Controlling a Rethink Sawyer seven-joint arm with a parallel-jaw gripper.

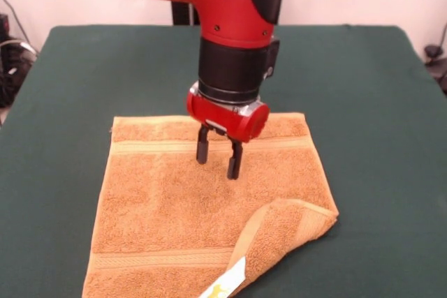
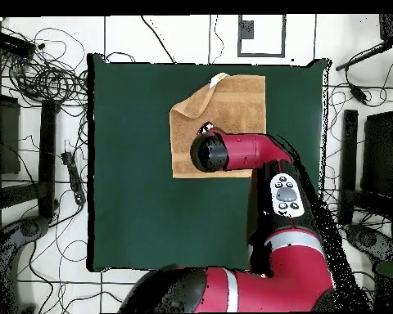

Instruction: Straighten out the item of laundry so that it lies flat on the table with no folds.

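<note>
Orange-tan terry hand towel (image 1: 202, 207), seen from the front, is spread on the dark green felt-covered table (image 1: 391, 102) with one near corner doubled over beside the small white tag (image 1: 227, 280); the red two-fingered gripper (image 1: 219, 156) is held above its middle, fingers parted and empty. From overhead, towel lies toward the table's far edge, folded corner at its upper left: unfolding judged in hand, next move calling for a grasp on that flap.
</note>
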